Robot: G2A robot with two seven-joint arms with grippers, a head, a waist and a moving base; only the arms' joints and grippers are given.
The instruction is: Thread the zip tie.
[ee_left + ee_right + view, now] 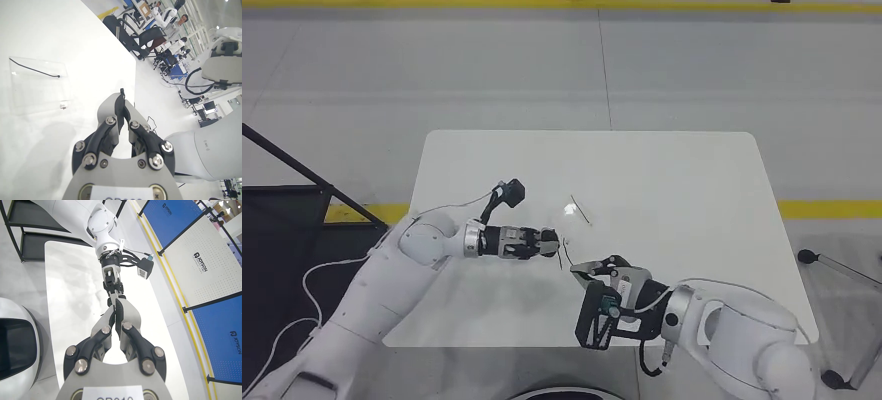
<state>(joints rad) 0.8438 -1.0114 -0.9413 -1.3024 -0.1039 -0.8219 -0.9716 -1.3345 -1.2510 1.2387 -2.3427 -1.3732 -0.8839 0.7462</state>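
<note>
Near the front edge of the table (692,200), between my two arms, the tie (562,256) shows from the top as a thin black curve. It hangs from the left jaws, and a second dark strand rises from the right jaws.

My left wrist view gives what the top view cannot. The left jaws are clamped on the tie just behind its head (122,92), which pokes out past their tips. That view also shows a clear sheet (37,85) lying flat on the table, well apart from the jaws, with a spare tie (34,69) stretched across it. A small dark bit (63,107) sits near one corner, too small for me to name. From the top the sheet is barely a glint and the spare tie is only a short slanted line.

My right wrist view shows the right jaws pressed together at the tips, almost tip to tip with the left jaws beyond them. I cannot tell from it whether the tie's tail is pinched between them.
</note>
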